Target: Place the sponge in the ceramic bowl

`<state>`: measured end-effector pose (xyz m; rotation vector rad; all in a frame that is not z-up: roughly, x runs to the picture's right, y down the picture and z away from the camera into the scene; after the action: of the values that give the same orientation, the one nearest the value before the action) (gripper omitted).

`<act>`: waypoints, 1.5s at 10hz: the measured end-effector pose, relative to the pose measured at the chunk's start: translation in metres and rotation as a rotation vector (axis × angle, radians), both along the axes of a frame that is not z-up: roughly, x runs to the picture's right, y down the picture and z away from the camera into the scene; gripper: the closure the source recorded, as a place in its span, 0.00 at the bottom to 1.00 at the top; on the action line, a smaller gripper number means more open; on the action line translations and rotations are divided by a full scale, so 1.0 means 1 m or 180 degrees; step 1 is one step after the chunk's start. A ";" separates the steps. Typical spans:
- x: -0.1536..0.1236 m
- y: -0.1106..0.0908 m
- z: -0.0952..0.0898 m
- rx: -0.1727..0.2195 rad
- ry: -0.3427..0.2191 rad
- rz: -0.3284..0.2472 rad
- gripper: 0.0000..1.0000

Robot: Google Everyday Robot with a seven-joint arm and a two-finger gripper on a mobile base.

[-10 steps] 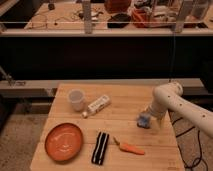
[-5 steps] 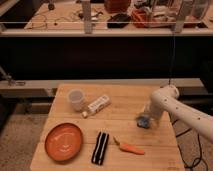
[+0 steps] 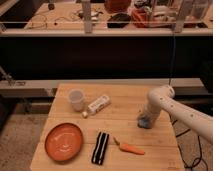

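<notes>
The sponge (image 3: 144, 122), a small blue-grey block, lies on the wooden table (image 3: 120, 125) at its right side. My gripper (image 3: 145, 117) comes down from the white arm (image 3: 165, 100) and sits right on top of the sponge, hiding most of it. The ceramic bowl (image 3: 64, 142), a wide orange-red dish, rests at the table's front left, well apart from the gripper and with nothing in it.
A translucent white cup (image 3: 76, 99) and a white labelled tube (image 3: 99, 104) stand at the back left. A black ribbed object (image 3: 101, 148) and an orange carrot (image 3: 129, 148) lie between bowl and sponge. A cluttered bench (image 3: 125, 17) runs behind the table.
The arm's upper part has shifted slightly to the left. The gripper has come down onto the sponge; nothing else moved.
</notes>
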<state>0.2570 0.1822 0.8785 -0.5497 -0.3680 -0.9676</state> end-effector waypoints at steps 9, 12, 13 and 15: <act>0.001 -0.001 -0.002 -0.0007 0.0027 0.0017 0.71; -0.009 -0.007 -0.011 -0.0006 -0.0014 -0.0020 0.98; -0.009 -0.006 -0.012 -0.0018 -0.0011 -0.0025 1.00; -0.012 -0.009 -0.015 -0.0015 -0.0022 -0.0040 1.00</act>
<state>0.2446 0.1730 0.8632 -0.5537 -0.3736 -0.9811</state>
